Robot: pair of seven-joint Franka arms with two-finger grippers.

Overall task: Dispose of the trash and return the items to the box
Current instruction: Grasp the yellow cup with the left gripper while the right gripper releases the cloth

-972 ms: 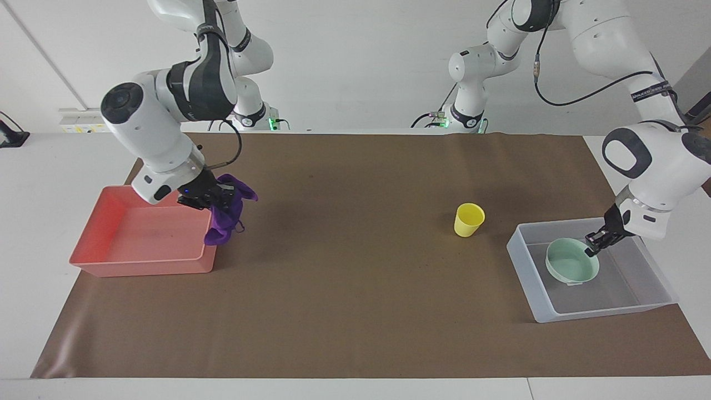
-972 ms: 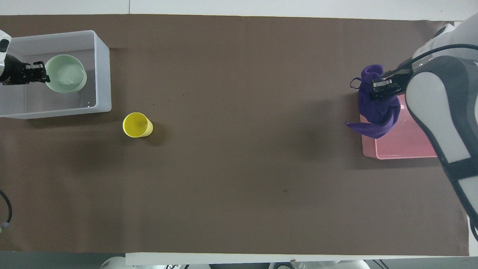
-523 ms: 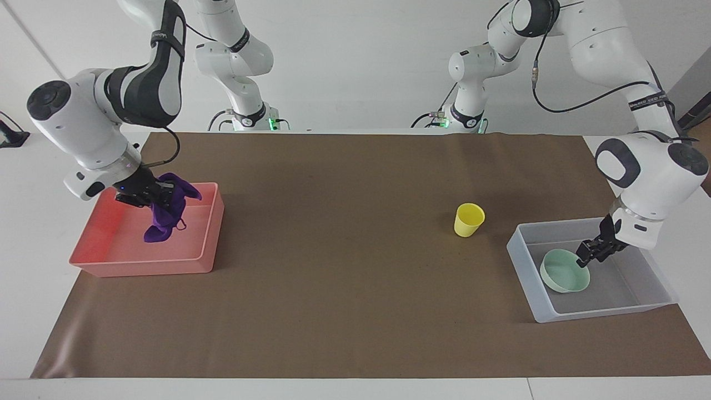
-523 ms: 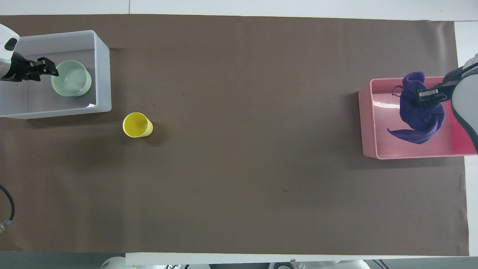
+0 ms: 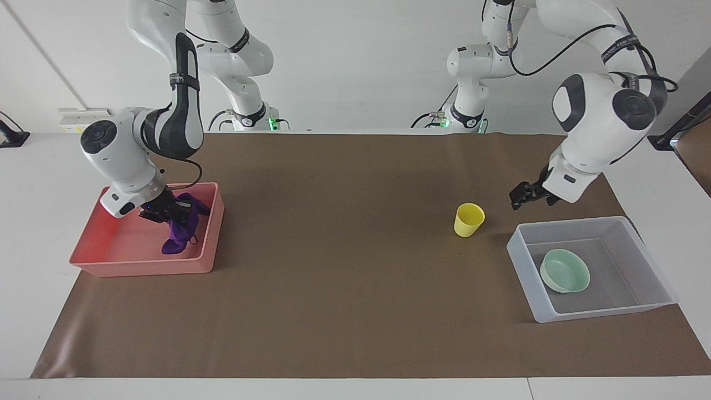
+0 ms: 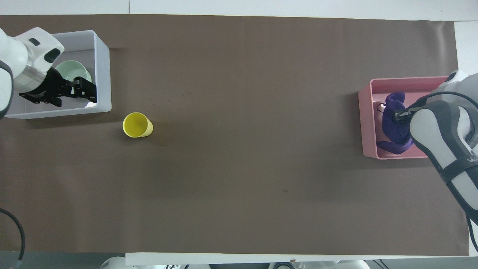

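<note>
My right gripper (image 5: 168, 213) is shut on the purple rag (image 5: 179, 236) and holds it low inside the pink-red tray (image 5: 139, 266); the rag's lower end hangs to the tray floor. In the overhead view the rag (image 6: 394, 125) lies in the tray (image 6: 366, 123) under my right gripper (image 6: 399, 116). The mint-green bowl (image 5: 565, 270) sits upright in the translucent box (image 5: 600, 314). My left gripper (image 5: 517, 199) is open and empty, raised beside the box's robot-near wall. The yellow cup (image 5: 469, 219) stands upright on the mat beside the box.
A brown mat (image 5: 344, 278) covers the table between tray and box. In the overhead view my left gripper (image 6: 89, 89) covers part of the box (image 6: 102, 67) and the bowl (image 6: 71, 69); the cup (image 6: 136, 124) stands just nearer the robots.
My left gripper let go of the bowl in the box and rose away toward the cup. My right gripper carried the rag over the tray and lowered it inside.
</note>
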